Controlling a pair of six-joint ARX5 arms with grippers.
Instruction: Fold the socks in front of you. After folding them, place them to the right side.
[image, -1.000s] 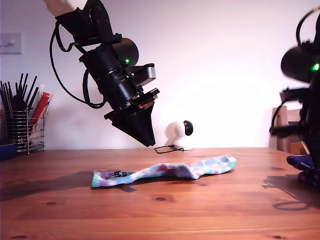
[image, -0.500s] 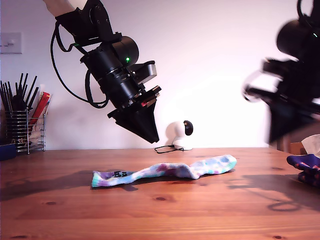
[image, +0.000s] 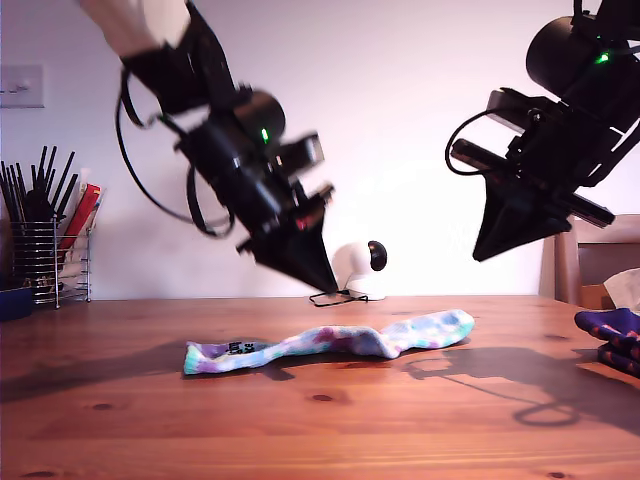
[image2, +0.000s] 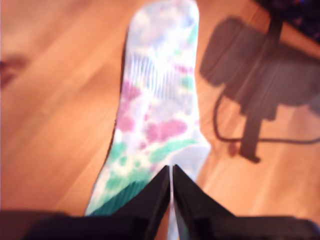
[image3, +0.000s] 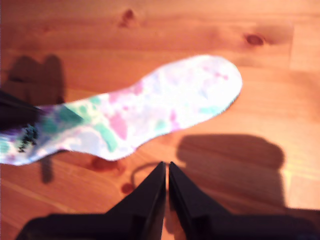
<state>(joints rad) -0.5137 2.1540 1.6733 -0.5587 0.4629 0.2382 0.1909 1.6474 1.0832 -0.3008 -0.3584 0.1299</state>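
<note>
tie-dye sock (image: 330, 341) below both raised claws

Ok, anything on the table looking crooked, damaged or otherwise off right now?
Nothing damaged. The tie-dye sock lies unfolded on the table, wavy rather than flat, with a hump near its middle. My first gripper and my second gripper hang above it, both closed and empty. The dark sock sits at the exterior view's right edge.
</note>
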